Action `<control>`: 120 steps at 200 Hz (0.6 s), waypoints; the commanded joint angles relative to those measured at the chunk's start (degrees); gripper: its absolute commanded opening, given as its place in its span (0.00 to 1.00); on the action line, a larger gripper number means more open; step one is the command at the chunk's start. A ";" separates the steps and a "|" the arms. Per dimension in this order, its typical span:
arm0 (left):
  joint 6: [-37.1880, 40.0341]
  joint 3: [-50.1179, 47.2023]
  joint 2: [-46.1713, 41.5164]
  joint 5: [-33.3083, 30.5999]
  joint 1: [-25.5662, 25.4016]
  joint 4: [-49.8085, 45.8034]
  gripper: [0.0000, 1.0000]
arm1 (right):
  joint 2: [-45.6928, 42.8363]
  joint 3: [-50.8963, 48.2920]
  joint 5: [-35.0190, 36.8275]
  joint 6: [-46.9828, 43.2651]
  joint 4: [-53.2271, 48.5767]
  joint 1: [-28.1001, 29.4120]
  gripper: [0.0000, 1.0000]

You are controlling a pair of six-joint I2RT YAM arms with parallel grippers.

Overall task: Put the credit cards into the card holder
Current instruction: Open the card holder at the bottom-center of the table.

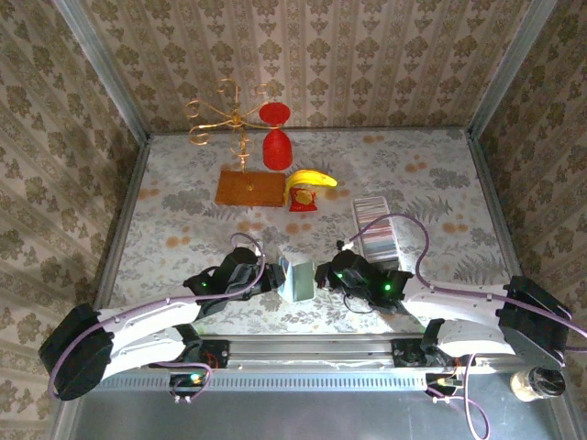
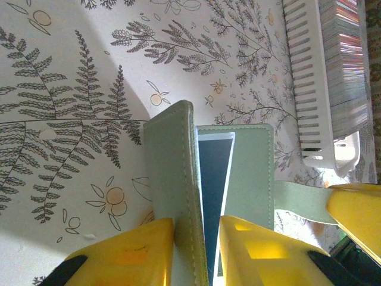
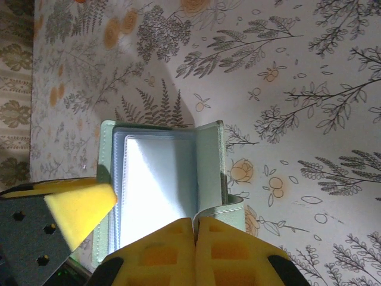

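Note:
The pale green card holder [image 1: 296, 278] stands open on edge at the front middle of the table, between both grippers. My left gripper [image 1: 273, 278] [image 2: 196, 223] has its jaws around the holder's left cover [image 2: 175, 179], with the dark inner panel [image 2: 214, 173] beside the inner finger. My right gripper [image 1: 323, 273] [image 3: 195, 221] is shut on the holder's strap [image 3: 229, 208]; the pale sleeves [image 3: 158, 185] face its camera. The credit cards [image 1: 374, 229] [image 2: 348, 65] stand as a striped row in a white slotted tray [image 2: 306, 89] to the right, behind the right gripper.
At the back stand a gold wire stand on a wooden base [image 1: 249, 188], a red goblet [image 1: 277, 147] and a banana [image 1: 310, 179] on a small red object [image 1: 301, 202]. Patterned walls close in the table on three sides.

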 commanded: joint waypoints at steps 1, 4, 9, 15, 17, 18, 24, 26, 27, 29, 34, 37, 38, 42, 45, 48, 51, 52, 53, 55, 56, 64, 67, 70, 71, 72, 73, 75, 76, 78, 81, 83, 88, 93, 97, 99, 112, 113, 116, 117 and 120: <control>0.56 1.59 -0.71 1.07 0.15 1.59 0.26 | 0.48 -0.80 2.74 1.40 -2.30 -0.30 0.00; 0.57 1.59 -0.73 1.16 0.17 1.69 0.26 | 0.54 -0.76 2.78 1.40 -2.51 -0.38 0.00; 0.55 1.59 -0.80 1.25 0.08 1.76 0.25 | 0.64 -0.72 2.87 1.46 -2.80 -0.33 0.00; 0.64 1.68 -0.82 1.36 0.01 1.89 0.22 | 0.76 -0.73 2.95 1.48 -3.00 -0.48 0.00; 0.72 1.74 -0.78 1.38 0.02 1.85 0.21 | 0.77 -0.76 2.96 1.48 -3.09 -0.48 0.00; 0.74 1.75 -0.76 1.47 0.01 1.84 0.21 | 0.81 -0.78 2.96 1.48 -3.08 -0.48 0.00; 0.84 1.89 -0.69 1.47 -0.08 1.85 0.20 | 1.00 -0.78 3.03 1.61 -3.17 -0.48 0.00; 0.84 1.93 -0.66 1.54 -0.04 1.93 0.19 | 1.09 -0.79 3.04 1.58 -3.16 -0.48 0.00; 0.84 1.93 -0.65 1.55 -0.02 1.97 0.19 | 1.11 -0.80 3.04 1.58 -3.20 -0.48 0.00; 0.84 1.98 -0.58 1.55 -0.12 2.00 0.18 | 1.16 -0.75 3.04 1.57 -3.18 -0.48 0.00; 0.86 2.03 -0.48 1.63 -0.16 2.15 0.15 | 1.34 -0.76 2.98 1.62 -3.23 -0.48 0.00; 0.84 2.03 -0.35 1.64 -0.23 2.25 0.14 | 1.42 -0.79 2.97 1.66 -3.16 -0.48 0.00; 0.80 2.03 -0.32 1.64 -0.29 2.31 0.14 | 1.45 -0.80 2.96 1.70 -3.20 -0.52 0.00; 0.67 2.10 -0.18 1.73 -0.33 2.28 0.13 | 1.53 -0.80 2.96 1.66 -3.21 -0.56 0.00; 0.66 2.16 -0.02 1.87 -0.36 2.33 0.13 | 1.61 -0.74 2.92 1.66 -3.26 -0.57 0.00; 0.59 2.20 0.09 1.97 -0.40 2.34 0.13 | 1.71 -0.79 2.93 1.70 -3.30 -0.54 0.00; 0.58 2.25 0.21 2.11 -0.48 2.49 0.13 | 1.78 -0.75 2.93 1.63 -3.26 -0.56 0.00; 0.58 2.27 0.27 2.19 -0.46 2.52 0.13 | 1.80 -0.73 2.94 1.60 -3.25 -0.56 0.00; 0.58 2.28 0.34 2.22 -0.49 2.53 0.13 | 1.81 -0.72 2.91 1.59 -3.33 -0.57 0.00; 0.62 2.33 0.39 2.32 -0.54 2.60 0.13 | 1.82 -0.71 2.94 1.62 -3.33 -0.57 0.00; 0.64 2.31 0.44 2.33 -0.58 2.62 0.13 | 1.87 -0.71 2.95 1.68 -3.37 -0.57 0.00; 0.66 2.46 0.73 2.31 -0.78 2.55 0.13 | 1.95 -0.75 2.97 1.66 -3.40 -0.64 0.00; 0.58 2.49 0.75 2.27 -0.87 2.59 0.13 | 2.06 -0.79 3.04 1.66 -3.40 -0.64 0.00; 0.53 2.53 0.83 2.26 -0.88 2.56 0.13 | 2.13 -0.75 3.04 1.65 -3.41 -0.65 0.00; 0.55 2.54 0.84 2.26 -0.88 2.55 0.13 | 2.15 -0.78 3.04 1.66 -3.41 -0.65 0.00; 0.52 2.55 0.84 2.26 -0.92 2.59 0.13 | 2.16 -0.83 3.04 1.66 -3.37 -0.65 0.00; 0.55 2.55 0.84 2.26 -0.95 2.61 0.13 | 2.17 -0.86 3.04 1.66 -3.35 -0.65 0.00; 0.63 2.55 0.85 2.26 -0.94 2.65 0.13 | 2.18 -0.88 3.05 1.66 -3.40 -0.72 0.00; 0.65 2.60 0.85 2.30 -0.95 2.64 0.13 | 2.22 -0.88 3.05 1.66 -3.37 -0.73 0.00; 0.70 2.63 0.85 2.34 -0.96 2.72 0.13 | 2.32 -0.86 3.02 1.66 -3.38 -0.74 0.00; 0.80 2.68 0.85 2.28 -1.08 2.72 0.14 | 2.35 -0.88 2.97 1.73 -3.46 -0.81 0.00; 0.85 2.76 0.85 2.27 -1.08 2.65 0.14 | 2.46 -0.84 2.96 1.74 -3.43 -0.82 0.00; 0.99 2.94 0.85 2.06 -1.21 2.36 0.13 | 2.59 -0.84 2.96 1.75 -3.35 -0.90 0.00; 1.01 3.15 0.89 1.88 -1.38 1.88 0.13 | 2.77 -0.86 2.89 1.75 -3.45 -0.92 0.00; 1.07 3.42 0.93 1.74 -1.44 1.54 0.13 | 2.89 -0.89 2.94 1.75 -3.49 -0.92 0.00; 1.16 3.49 0.93 1.69 -1.48 1.35 0.13 | 3.02 -0.89 2.91 1.75 -3.61 -0.98 0.00; 1.37 4.11 1.19 1.56 -1.68 0.32 0.13 | 3.59 -0.57 3.04 1.84 -4.34 -1.18 0.00; 1.37 4.17 1.19 1.52 -1.72 0.16 0.14 | 3.63 -0.60 3.04 1.84 -4.41 -1.18 0.00; 1.32 4.28 1.20 1.43 -1.82 -0.06 0.14 | 3.74 -0.50 3.02 1.76 -4.64 -1.26 0.00; 1.30 4.30 1.24 1.45 -1.79 -0.17 0.14 | 3.75 -0.43 3.03 1.75 -4.69 -1.26 0.00; 1.26 4.39 1.28 1.37 -1.87 -0.46 0.14 | 3.91 -0.34 3.04 1.75 -4.85 -1.35 0.00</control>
